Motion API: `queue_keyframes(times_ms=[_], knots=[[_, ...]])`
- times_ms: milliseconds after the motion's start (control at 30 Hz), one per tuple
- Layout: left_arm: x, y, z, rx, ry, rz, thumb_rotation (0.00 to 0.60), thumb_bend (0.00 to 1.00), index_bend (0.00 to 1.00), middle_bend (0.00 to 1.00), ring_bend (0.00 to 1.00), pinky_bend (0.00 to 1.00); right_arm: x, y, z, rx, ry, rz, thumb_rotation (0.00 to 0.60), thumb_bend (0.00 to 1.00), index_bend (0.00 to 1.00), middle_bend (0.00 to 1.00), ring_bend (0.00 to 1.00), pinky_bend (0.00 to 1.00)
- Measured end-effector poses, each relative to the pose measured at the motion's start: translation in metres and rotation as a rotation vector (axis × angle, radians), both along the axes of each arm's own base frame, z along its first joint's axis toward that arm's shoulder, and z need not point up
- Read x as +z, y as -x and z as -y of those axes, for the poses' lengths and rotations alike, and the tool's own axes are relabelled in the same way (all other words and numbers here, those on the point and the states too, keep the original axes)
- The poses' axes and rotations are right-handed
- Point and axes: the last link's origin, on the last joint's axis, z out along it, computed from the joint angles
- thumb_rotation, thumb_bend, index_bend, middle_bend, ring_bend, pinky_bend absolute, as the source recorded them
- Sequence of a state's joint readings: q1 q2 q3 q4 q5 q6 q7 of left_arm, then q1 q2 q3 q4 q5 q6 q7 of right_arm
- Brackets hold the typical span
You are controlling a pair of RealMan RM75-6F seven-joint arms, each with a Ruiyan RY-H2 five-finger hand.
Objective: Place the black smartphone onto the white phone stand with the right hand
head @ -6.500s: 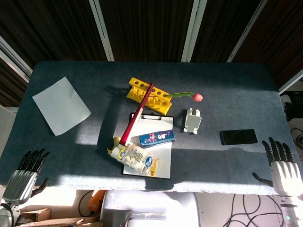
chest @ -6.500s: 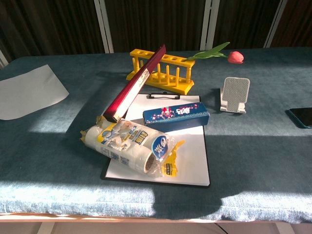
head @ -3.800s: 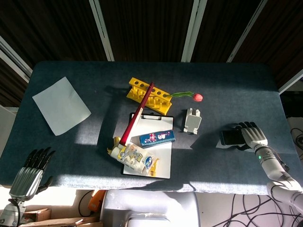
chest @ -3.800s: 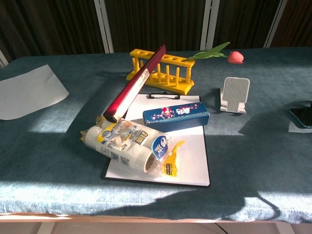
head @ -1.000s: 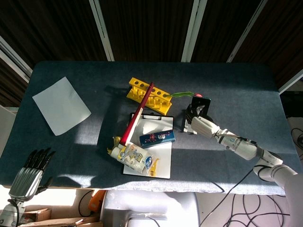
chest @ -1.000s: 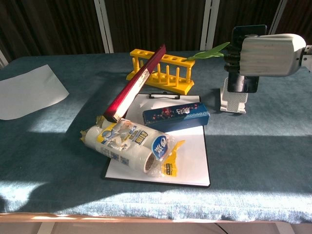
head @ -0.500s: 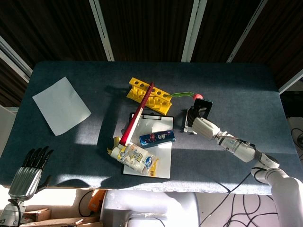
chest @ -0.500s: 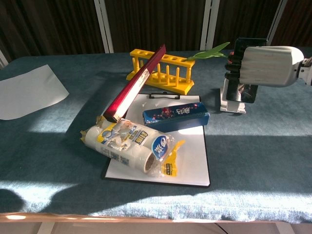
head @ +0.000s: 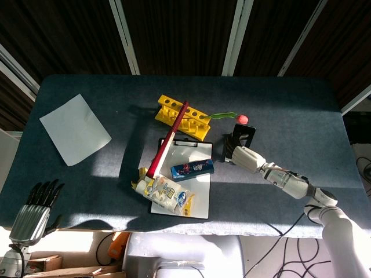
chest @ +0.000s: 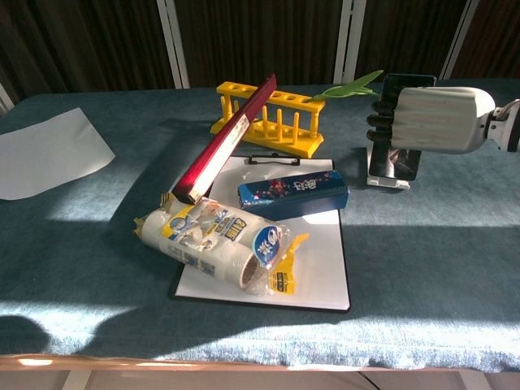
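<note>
From the head view, your right hand [head: 243, 155] grips the black smartphone [head: 243, 135] upright over the white phone stand [head: 230, 157], while your left hand [head: 35, 214] hangs open off the table [head: 290, 110] edge. In the chest view the black smartphone's lower edge seems to touch the white phone stand, fingers [chest: 383, 122] wrapped round it

The table [chest: 455, 268] wears matt, napped blue cloth — the black smartphone [chest: 404, 162] is glossy, the clipboard [chest: 321, 268] smooth white.
</note>
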State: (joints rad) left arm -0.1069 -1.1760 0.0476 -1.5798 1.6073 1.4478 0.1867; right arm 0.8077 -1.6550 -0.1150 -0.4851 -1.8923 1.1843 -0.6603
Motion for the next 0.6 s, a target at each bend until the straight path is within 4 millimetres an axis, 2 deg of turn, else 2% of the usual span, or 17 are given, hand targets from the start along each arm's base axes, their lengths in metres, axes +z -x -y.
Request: queue_keyframes(times_ms=[600], knots=[[0.0005,-0.0001,0.0004,0.0,-0.004,0.003,0.6,0.33,0.0,0.0,0.0,0.0,-0.0052,-0.0001,-0.0008,0.0,-0.01,0.014,0.6,0.45,0.84,0.68,0.61,0.63]])
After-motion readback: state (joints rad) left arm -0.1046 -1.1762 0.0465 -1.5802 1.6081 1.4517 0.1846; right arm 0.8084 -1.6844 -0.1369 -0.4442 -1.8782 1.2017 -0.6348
